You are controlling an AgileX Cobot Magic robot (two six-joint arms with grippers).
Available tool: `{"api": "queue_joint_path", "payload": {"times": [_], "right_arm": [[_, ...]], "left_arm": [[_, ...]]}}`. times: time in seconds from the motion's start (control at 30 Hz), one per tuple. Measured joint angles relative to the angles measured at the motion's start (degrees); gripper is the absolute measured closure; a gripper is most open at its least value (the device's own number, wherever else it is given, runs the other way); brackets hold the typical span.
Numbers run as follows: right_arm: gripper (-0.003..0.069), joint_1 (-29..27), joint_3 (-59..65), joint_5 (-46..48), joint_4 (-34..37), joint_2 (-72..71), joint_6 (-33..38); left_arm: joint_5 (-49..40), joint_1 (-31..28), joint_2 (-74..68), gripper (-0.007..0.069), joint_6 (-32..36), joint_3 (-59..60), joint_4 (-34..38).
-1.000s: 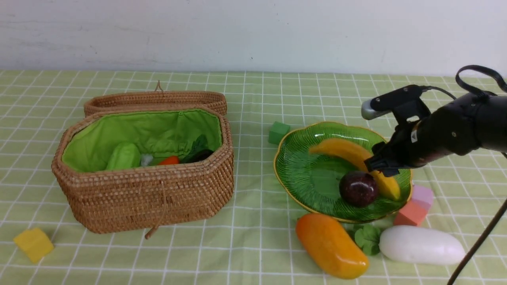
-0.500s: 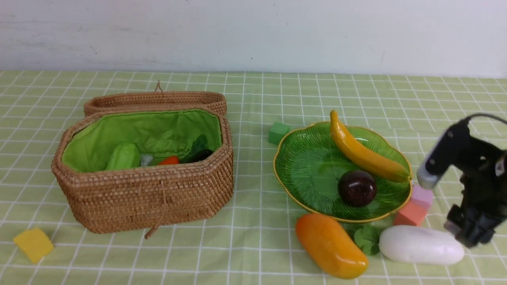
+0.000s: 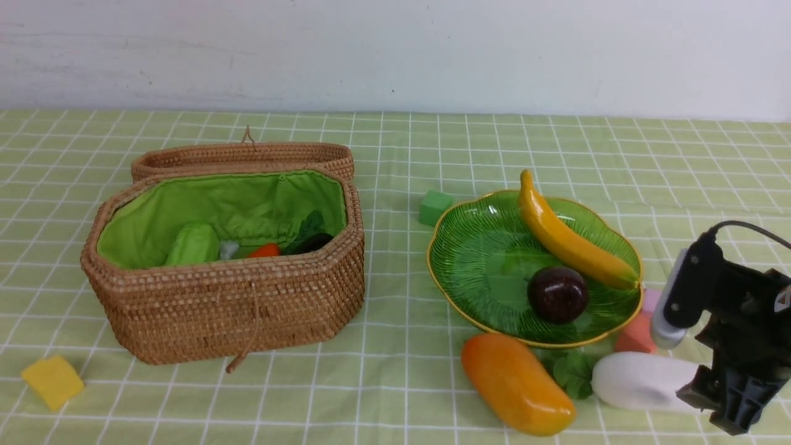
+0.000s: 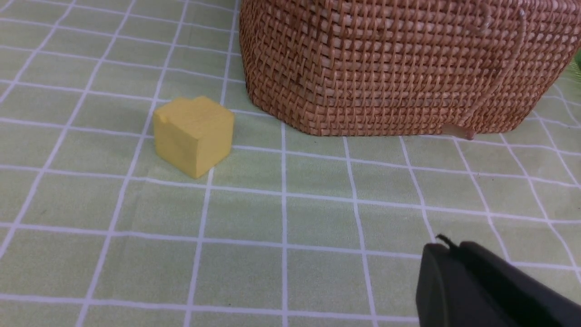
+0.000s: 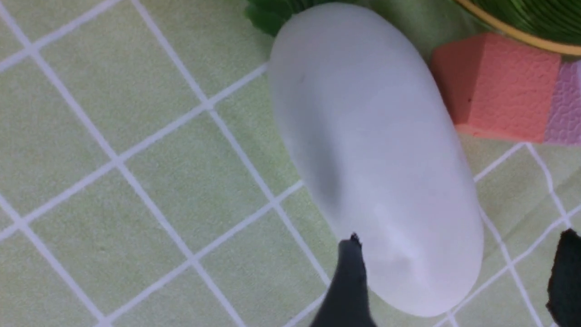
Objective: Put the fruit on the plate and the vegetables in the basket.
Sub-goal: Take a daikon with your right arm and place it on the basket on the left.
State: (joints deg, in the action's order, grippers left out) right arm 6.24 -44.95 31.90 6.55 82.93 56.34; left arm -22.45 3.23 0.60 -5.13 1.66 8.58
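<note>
The green plate (image 3: 482, 272) holds the banana (image 3: 568, 241) and the maroon ball (image 3: 557, 294). In front of it on the cloth lie the mango (image 3: 516, 383), a leaf sprig (image 3: 571, 371) and the white oval (image 3: 642, 380). My right gripper (image 3: 720, 402) is open, low over the oval's right end. In the right wrist view its fingers straddle that end of the white oval (image 5: 376, 159) without touching it. The basket (image 3: 228, 309) holds the green gourd (image 3: 193, 244), a red-orange piece (image 3: 266, 250) and a dark eggplant (image 3: 315, 242). My left gripper (image 4: 447, 247) is shut and empty above the cloth.
The wicker lid (image 3: 241, 157) leans behind the basket. A yellow cube (image 3: 52, 380) sits at the front left near the basket's wall (image 4: 386, 68). A green cube (image 3: 434, 207) lies left of the plate. Coral (image 3: 636, 334) and pink (image 3: 650, 300) cubes sit by its right rim.
My right gripper has left the banana on the plate, swung right and forward, and come over the white oval's right end. The banana has settled across the plate's back right.
</note>
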Motion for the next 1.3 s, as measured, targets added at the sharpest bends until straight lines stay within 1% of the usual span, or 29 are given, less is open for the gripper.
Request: {"api": "queue_joint_path", "payload": {"times": [0.23, 0.37, 0.43, 0.47, 0.53, 0.57, 0.7, 1.03, 1.1, 1.2, 1.3], "right_arm": [[0.0086, 0.0, 0.0, -3.39, -1.12, 6.58, 0.61], [0.0089, -0.19, -0.24, -3.91, -1.43, 8.09, 0.61], [0.0121, -0.19, -0.24, -2.1, -1.29, 8.58, 0.61], [0.0121, -0.19, -0.24, -2.1, -1.29, 8.58, 0.61], [0.017, -0.19, -0.18, -0.79, -1.29, 8.51, 0.61], [0.0169, -0.19, -0.18, -0.45, -1.29, 8.46, 0.61], [0.0169, -0.19, -0.18, 1.47, -1.35, 6.97, 0.61], [0.0169, -0.19, -0.13, 4.51, -0.99, -5.99, 0.61], [0.0169, -0.19, -1.32, 5.57, 1.31, -8.31, 0.61], [0.0169, -0.19, -4.9, 7.42, 7.65, -9.29, 0.73], [0.0169, 1.49, -13.6, 11.35, 18.08, -7.7, 1.39]], "left_arm": [[0.0, 0.0, 0.0, 0.0606, 0.0, 0.0, 0.0], [0.0, 0.0, 0.0, 0.0606, 0.0, 0.0, 0.0], [0.0, 0.0, 0.0, 0.0606, 0.0, 0.0, 0.0], [0.0, 0.0, 0.0, 0.0606, 0.0, 0.0, 0.0], [0.0, 0.0, 0.0, 0.0606, 0.0, 0.0, 0.0], [0.0, 0.0, 0.0, 0.0606, 0.0, 0.0, 0.0], [0.0, 0.0, 0.0, 0.0606, 0.0, 0.0, 0.0], [0.0, 0.0, 0.0, 0.0606, 0.0, 0.0, 0.0], [0.0, 0.0, 0.0, 0.0606, 0.0, 0.0, 0.0], [0.0, 0.0, 0.0, 0.0606, 0.0, 0.0, 0.0], [0.0, 0.0, 0.0, 0.0606, 0.0, 0.0, 0.0]]}}
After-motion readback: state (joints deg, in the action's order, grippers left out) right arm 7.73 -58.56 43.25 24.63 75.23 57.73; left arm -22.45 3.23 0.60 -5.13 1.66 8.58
